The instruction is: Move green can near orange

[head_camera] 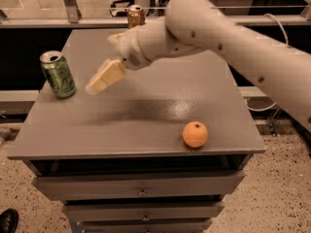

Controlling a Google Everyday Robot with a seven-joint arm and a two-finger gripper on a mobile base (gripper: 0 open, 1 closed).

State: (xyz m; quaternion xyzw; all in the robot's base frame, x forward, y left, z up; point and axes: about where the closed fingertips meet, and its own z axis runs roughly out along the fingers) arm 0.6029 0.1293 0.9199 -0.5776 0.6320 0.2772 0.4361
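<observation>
The green can (58,74) with pale markings and a silver top stands upright near the left edge of the grey table (146,125). The orange (195,134) lies near the table's front right edge. My gripper (96,86) hangs above the table just right of the green can, a short gap away from it, its cream fingers pointing down-left. It holds nothing. The white arm (218,38) reaches in from the upper right.
An orange-brown can (135,16) stands at the table's back edge, partly behind the arm. The table sits on grey drawers (141,191). A speckled floor and a dark shoe (7,221) show at the lower left. Cables hang on the right.
</observation>
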